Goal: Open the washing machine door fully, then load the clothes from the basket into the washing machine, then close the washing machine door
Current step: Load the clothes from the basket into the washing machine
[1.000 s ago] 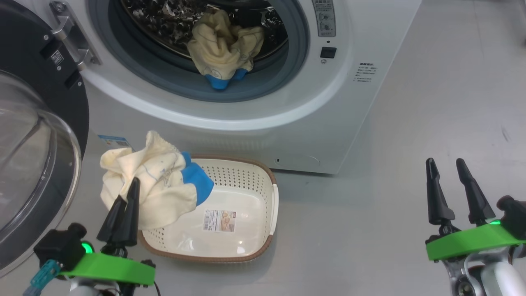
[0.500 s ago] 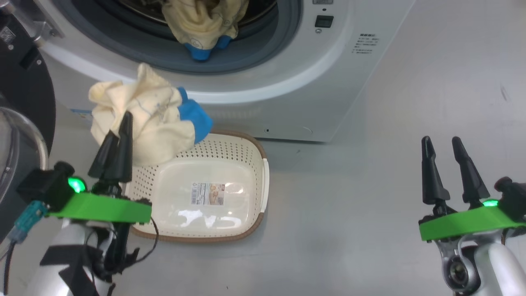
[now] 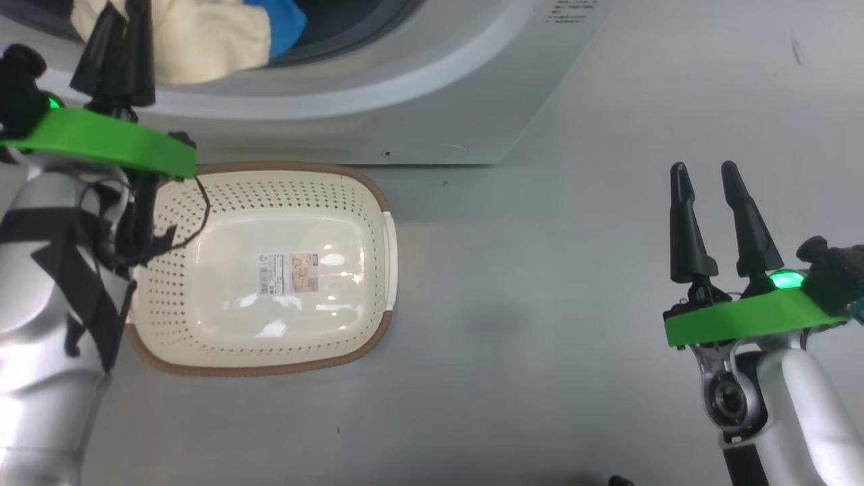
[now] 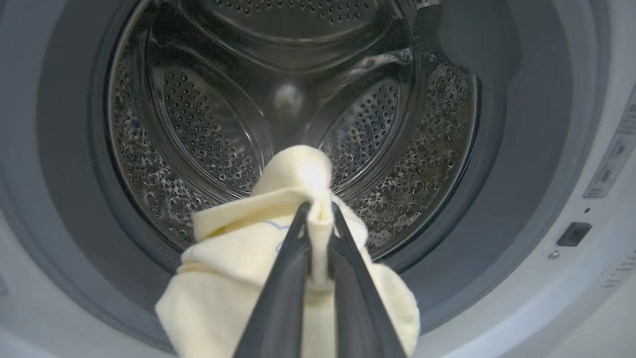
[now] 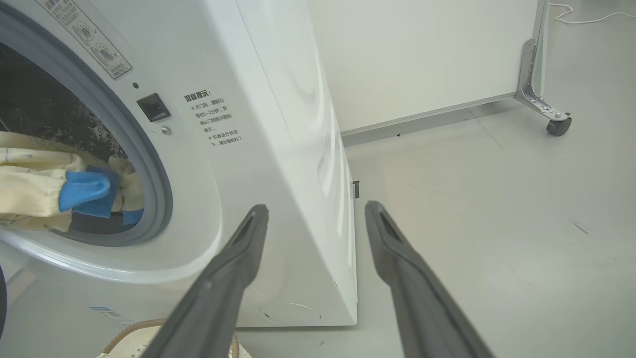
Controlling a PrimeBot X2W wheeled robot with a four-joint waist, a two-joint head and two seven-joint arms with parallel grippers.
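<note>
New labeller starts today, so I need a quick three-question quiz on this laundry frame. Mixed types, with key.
1. True or false: the basket lies upside down on the floor.
2. Pick one. The left gripper is: A) open; B) shut on the cream garment; C) shut on nothing.
3. Fill in: the right gripper is ___ and holds nothing.

Key: 1 false; 2 B; 3 open.

On white front-loading washing machine (image 5: 278,149), right edge of front: printed notice (image 5: 212,119) headed "温馨提示:", smaller lines unreadable. On cream perforated plastic basket (image 3: 351,202), floor centre: label sticker (image 3: 289,273), print illegible.
</note>
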